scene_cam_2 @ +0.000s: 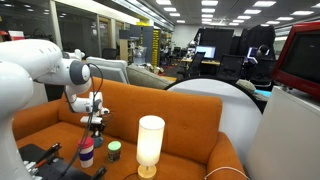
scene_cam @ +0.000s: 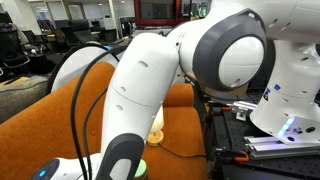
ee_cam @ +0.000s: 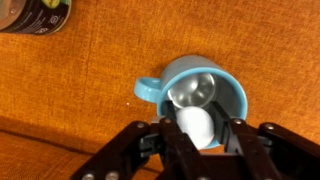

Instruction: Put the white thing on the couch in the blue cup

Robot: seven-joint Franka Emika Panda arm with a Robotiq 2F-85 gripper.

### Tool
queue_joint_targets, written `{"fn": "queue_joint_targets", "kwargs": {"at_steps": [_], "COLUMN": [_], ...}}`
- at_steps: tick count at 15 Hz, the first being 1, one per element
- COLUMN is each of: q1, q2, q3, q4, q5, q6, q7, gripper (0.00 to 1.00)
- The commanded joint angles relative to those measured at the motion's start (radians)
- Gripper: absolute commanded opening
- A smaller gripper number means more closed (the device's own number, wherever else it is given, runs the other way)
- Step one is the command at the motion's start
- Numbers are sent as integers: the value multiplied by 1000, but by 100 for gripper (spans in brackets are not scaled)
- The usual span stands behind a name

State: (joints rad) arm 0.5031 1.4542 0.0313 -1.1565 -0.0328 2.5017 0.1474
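Note:
In the wrist view my gripper (ee_cam: 203,132) is shut on the white thing (ee_cam: 195,122), a small white roundish object held between the two dark fingers. It hangs right over the mouth of the blue cup (ee_cam: 150,88), which stands upright on the orange-brown couch (ee_cam: 90,70) and has a shiny metal inside. In an exterior view the gripper (scene_cam_2: 93,122) points down over the couch seat (scene_cam_2: 185,118). The arm hides the cup in an exterior view (scene_cam: 150,90).
A tall white cylindrical lamp (scene_cam_2: 150,143) with a cord stands on the seat, also seen in an exterior view (scene_cam: 155,126). A green round thing (scene_cam_2: 114,151) lies between lamp and gripper. A dark can (ee_cam: 35,15) stands near the cup.

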Motion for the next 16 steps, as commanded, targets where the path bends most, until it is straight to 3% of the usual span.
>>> {"fn": "queue_joint_targets", "kwargs": {"at_steps": [1,3,4,5,10,16], "q1": [-5,-5,-6,-16,-11,-17], "q2": [18,17,17,20,-15,-166], "q3": [12,13,13,26,23,35], "q4": [35,29,28,34,-17,-214], "q5": [4,5,6,-14,7,6], "q6": [-28,-26,-28,-35,-9,129], "q7": [-7,-5,-3,6,-11,-17], "gripper": [13,13,54,64,96,100]}}
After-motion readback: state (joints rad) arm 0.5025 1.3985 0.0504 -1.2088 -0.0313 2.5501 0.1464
